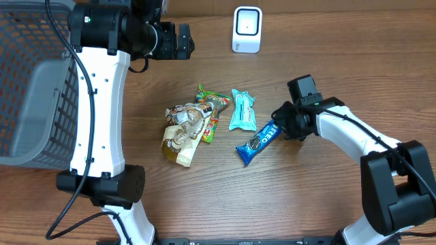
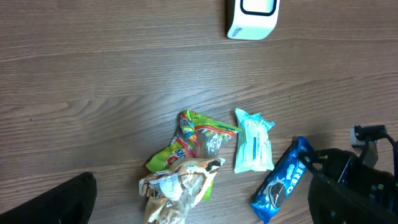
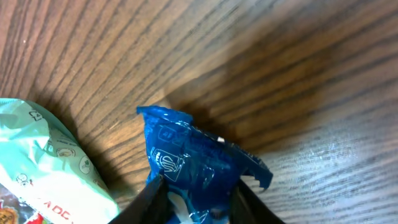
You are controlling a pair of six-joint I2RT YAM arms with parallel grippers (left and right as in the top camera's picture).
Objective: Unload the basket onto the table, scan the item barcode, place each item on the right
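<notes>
Lying flat on the wooden surface (image 1: pixel 204 197), the blue Oreo packet (image 1: pixel 257 143) sits just beside the mint wrapper (image 1: pixel 243 110). The right hand (image 1: pixel 278 126) has its fingers (image 3: pixel 149 202) close against both sides of the packet's end; whether they grip it cannot be told. The left hand (image 1: pixel 180 41) hangs wide open and empty, near the white scanner (image 1: pixel 246 29).

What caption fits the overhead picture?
The right hand sits at one end of the blue Oreo pack, beside a teal snack, with the white scanner farther back.

Scanner (image 1: pixel 246 29) behind packs (image 1: pixel 204 121); basket (image 1: pixel 27 82) left; cookie pack (image 1: pixel 257 141) rightmost, seemingly apart.
</notes>
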